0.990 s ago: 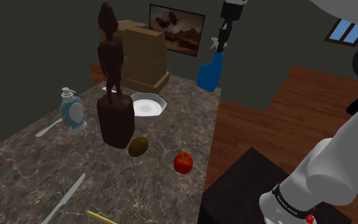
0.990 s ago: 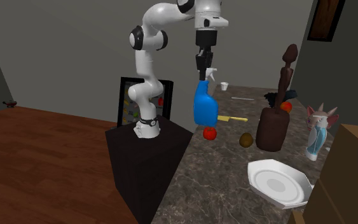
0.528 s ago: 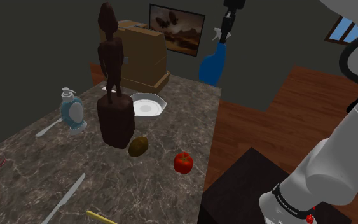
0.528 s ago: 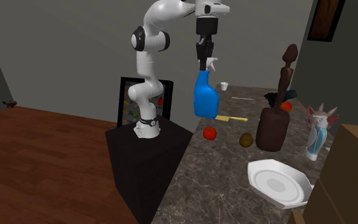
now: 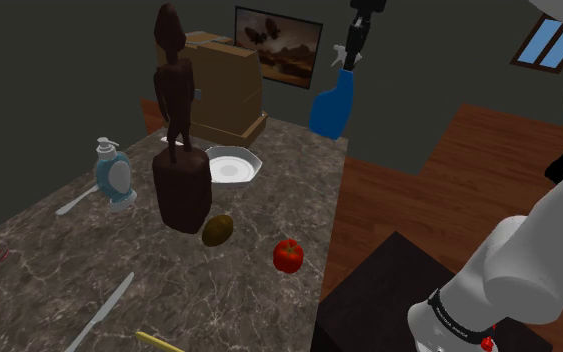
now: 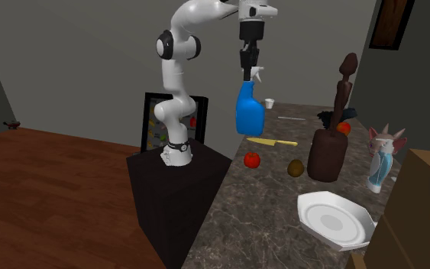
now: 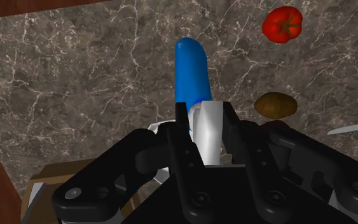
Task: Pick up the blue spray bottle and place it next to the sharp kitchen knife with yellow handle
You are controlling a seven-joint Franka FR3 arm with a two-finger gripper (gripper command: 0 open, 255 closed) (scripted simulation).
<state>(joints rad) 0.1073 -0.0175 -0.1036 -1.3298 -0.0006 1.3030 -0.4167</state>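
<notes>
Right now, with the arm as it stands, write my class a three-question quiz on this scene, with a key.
1. True or false: the blue spray bottle stands on the counter.
2. The end effector grips the bottle by: A its white spray head; B its blue body; C its base.
3. Fill in: the knife lying on the counter has a ___ handle.
Key: 1 false, it hangs in the air; 2 A; 3 yellow.
</notes>
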